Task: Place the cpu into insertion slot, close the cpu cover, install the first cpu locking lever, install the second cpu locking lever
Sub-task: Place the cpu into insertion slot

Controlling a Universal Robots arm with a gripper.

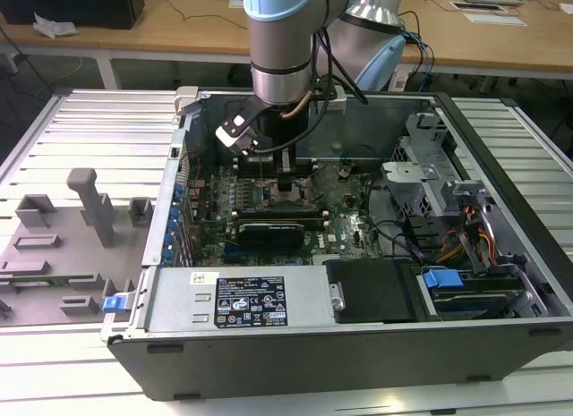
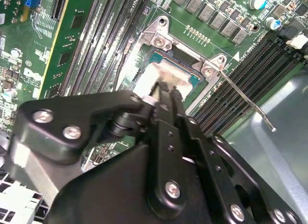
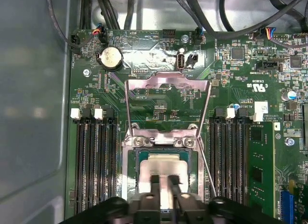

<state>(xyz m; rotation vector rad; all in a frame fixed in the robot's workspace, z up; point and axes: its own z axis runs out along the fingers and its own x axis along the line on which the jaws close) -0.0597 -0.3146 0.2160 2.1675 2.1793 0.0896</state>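
The claw [image 3: 164, 185] hangs low inside the open computer box [image 1: 269, 344]. It is right over the chip [image 3: 166, 164]. The claw is slightly open, and it is not holding the chip.

The chip is pale and square. It sits in the square slot [image 3: 130, 171] on the green board [image 3: 240, 84], flat and lined up with the slot's sides. I think it is in or almost in.

The thin silver cover [image 3: 167, 82] is flipped up, off the chip. A thin wire lever [image 2: 245, 101] sticks out beside the slot, not hooked down. So the cover and lever jobs are not done yet.
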